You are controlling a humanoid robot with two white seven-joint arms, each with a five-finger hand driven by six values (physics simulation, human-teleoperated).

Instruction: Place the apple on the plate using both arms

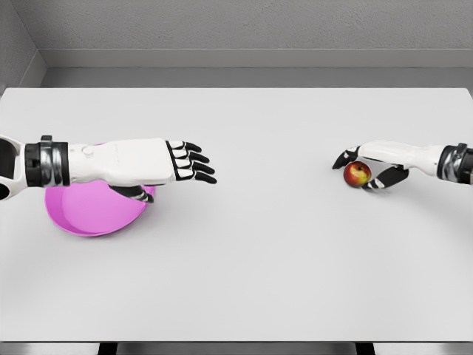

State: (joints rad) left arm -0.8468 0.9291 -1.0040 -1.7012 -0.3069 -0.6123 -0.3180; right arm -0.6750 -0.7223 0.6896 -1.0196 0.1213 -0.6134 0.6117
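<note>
Reaching across the white table point(259, 259), the right hand point(373, 166) is cupping the red-yellow apple point(357, 174) on the right side. The left hand point(181, 163) is hovering, fingers extended and empty, over the pink plate point(89, 214) lying well apart at left.

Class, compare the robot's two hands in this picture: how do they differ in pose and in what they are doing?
The left hand has straight, spread fingers and holds nothing; the right hand curls around the apple. The left reaches over the pink plate; the right is far from it. Both are white with dark fingers.
</note>
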